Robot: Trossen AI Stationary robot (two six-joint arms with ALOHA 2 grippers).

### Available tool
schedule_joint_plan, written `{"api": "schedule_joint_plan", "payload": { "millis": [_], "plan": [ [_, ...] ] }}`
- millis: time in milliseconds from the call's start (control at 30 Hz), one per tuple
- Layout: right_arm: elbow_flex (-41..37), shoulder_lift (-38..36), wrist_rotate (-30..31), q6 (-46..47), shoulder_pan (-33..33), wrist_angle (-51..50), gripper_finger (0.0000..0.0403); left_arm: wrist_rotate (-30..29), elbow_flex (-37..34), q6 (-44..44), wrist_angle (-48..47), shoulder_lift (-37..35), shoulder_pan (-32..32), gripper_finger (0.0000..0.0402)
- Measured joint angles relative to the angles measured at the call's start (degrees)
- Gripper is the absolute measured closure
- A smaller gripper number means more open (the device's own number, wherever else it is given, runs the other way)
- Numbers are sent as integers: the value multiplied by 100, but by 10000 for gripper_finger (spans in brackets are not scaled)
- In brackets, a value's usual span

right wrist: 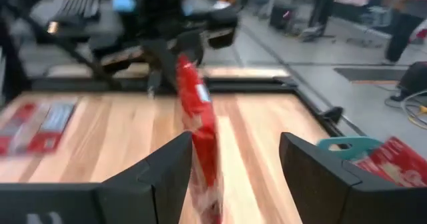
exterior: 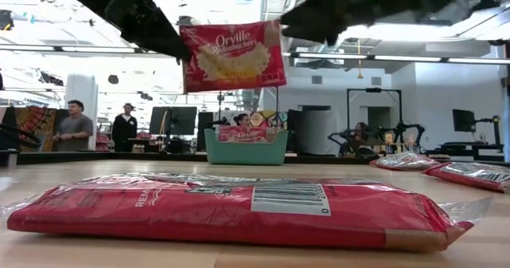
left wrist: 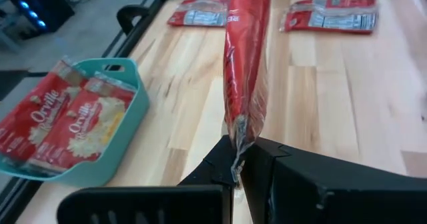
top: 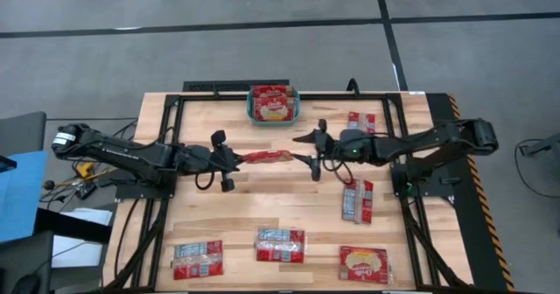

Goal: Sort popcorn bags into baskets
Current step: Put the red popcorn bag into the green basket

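One red popcorn bag (top: 267, 157) hangs in the air between my two grippers, above the table's middle. It stands on edge with its printed face (exterior: 233, 57) toward the near side. My left gripper (top: 234, 159) is shut on its left end. My right gripper (right wrist: 230, 164) is open at the bag's right end (right wrist: 199, 127), one finger on each side. The teal basket (top: 273, 117) sits at the far edge and holds red bags (left wrist: 67, 124). My left gripper pinches the crimped seal at the bag's left end (left wrist: 235, 159) between its two fingers, slanting down from the table's left, along the bag's length. The bag is lifted clear and juts out level, standing on its edge. My right gripper: the bag's end stands close to one finger (right wrist: 167, 167); whether they touch, I cannot tell.
Several more bags lie flat on the table: one near the far right (top: 361, 122), one right of middle (top: 357, 199), three along the near edge (top: 197, 259) (top: 280, 244) (top: 363, 263). A black frame (top: 166, 119) borders the board. People stand in the room behind (exterior: 76, 124).
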Motion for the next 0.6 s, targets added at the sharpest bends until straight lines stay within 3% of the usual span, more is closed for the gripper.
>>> {"api": "schedule_joint_plan", "payload": {
  "millis": [267,433,600],
  "plan": [
    [1668,882,-37,-885,50,-1915,158,-46,0,-445,-183,149,24,401],
    [2165,912,-122,-1227,142,-2171,158,-393,0,-795,-812,160,31,401],
    [2343,1084,-758,-1203,-13,-2119,159,-395,0,-716,-661,162,31,401]
  ]
}}
